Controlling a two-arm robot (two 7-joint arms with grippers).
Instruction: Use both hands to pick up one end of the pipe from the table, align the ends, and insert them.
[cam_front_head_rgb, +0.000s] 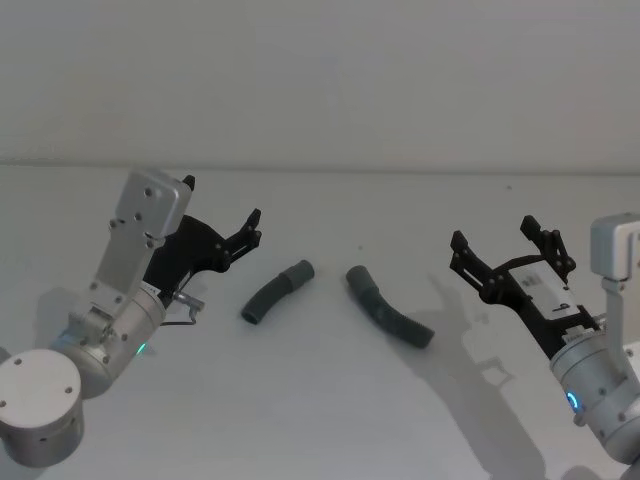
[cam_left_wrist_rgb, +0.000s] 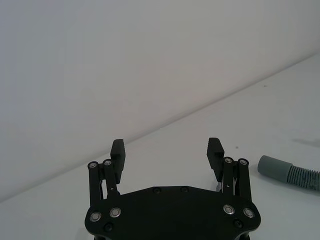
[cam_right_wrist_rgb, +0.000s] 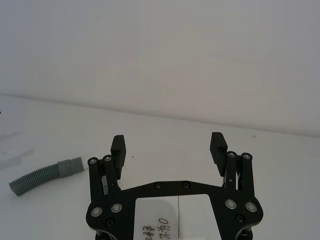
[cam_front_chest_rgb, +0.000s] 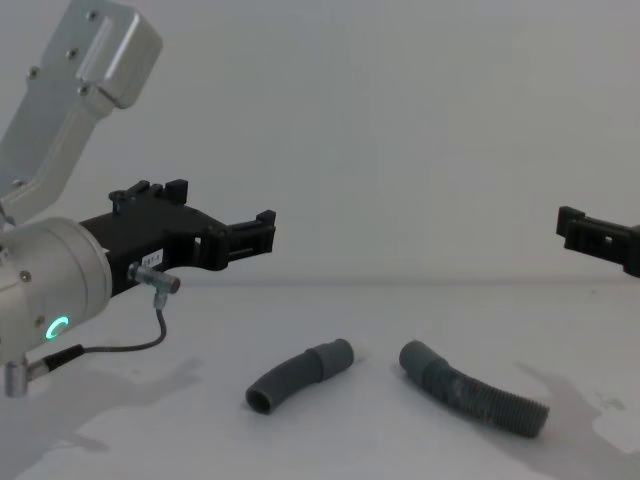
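Table (cam_front_head_rgb: 300, 420): two hose pcs lie flat near the centre, apart from each other, neither touched by a gripper.

Item 1, shorter piece (cam_front_head_rgb: 275, 293): curved, on the robot's left. Its short-pc cuff (cam_front_head_rgb: 300, 271) is the far end and points twd the other pc. The near end shows an open mouth in the chest view.

Item 2, longer piece (cam_front_head_rgb: 388, 308): on the robot's right, lying diagonally. Its long-pc cuff (cam_front_head_rgb: 357, 277) is the far-left end; the other end lies nearer the robot and further right.

The two cuffs are the closest parts of the pcs, near each other w/ bare table between them. They are not lined up end to end.

L arm: left gripper (cam_front_head_rgb: 222, 208) is held above the table, left of the shorter piece and apart from it, pointing fwd and rightward. Jaws are wide apart w/ nothing between the fingers (cam_left_wrist_rgb: 118, 150). The ring light (cam_front_chest_rgb: 60, 326) on this wrist glows green.

R arm: right gripper (cam_front_head_rgb: 493, 232) is held above the table, right of the longer piece and apart from it, pointing fwd and leftward. Jaws are wide apart and hold nothing.
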